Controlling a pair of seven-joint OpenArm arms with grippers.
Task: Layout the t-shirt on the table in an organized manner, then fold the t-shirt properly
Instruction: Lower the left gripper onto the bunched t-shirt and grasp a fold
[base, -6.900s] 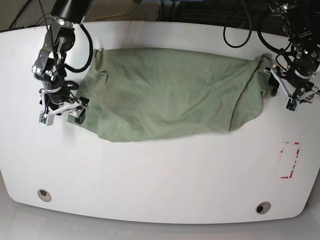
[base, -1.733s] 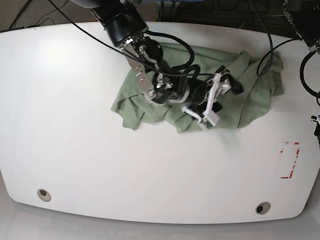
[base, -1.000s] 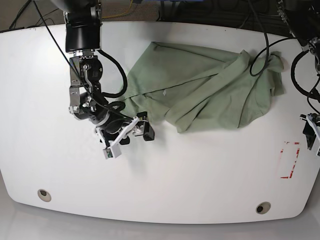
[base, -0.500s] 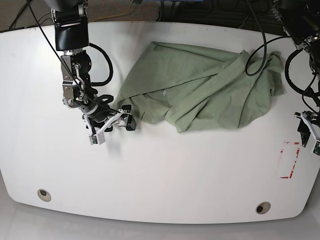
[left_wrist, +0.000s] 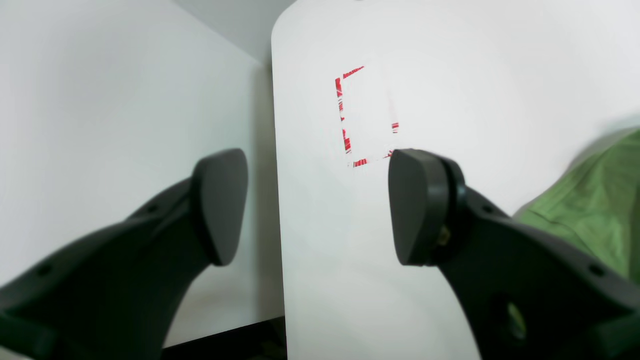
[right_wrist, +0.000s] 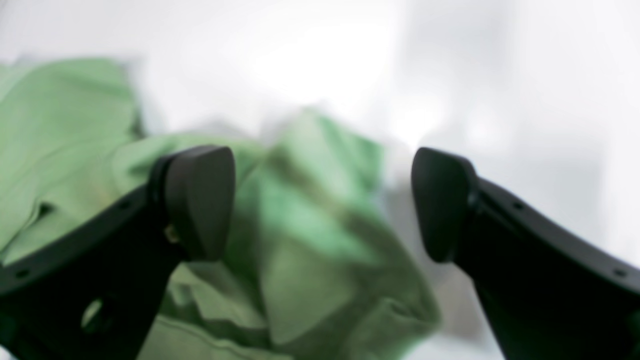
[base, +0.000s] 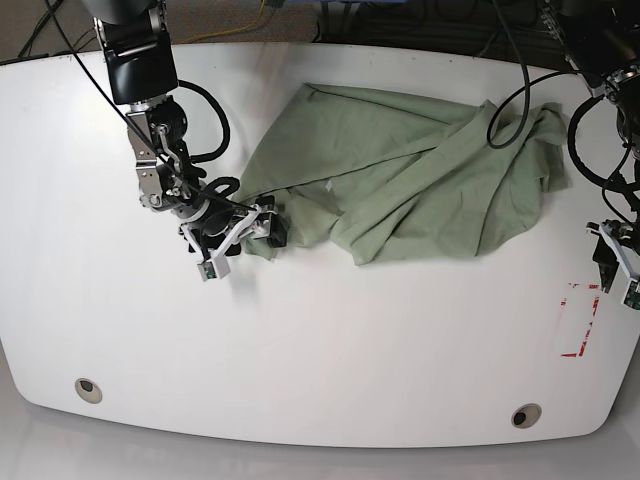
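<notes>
Base view: the right fingers (base: 270, 228) have shifted inward over the t-shirt (base: 430, 185).

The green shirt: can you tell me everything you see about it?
The shirt is plain pale green cloth, soft and wrinkly. It lies on the white table, toward the far side in the base view. It's partly folded over itself, with long slanting creases and bunched ends. The right hand is open around one corner; whether it touches the cloth, I can't tell.
</notes>
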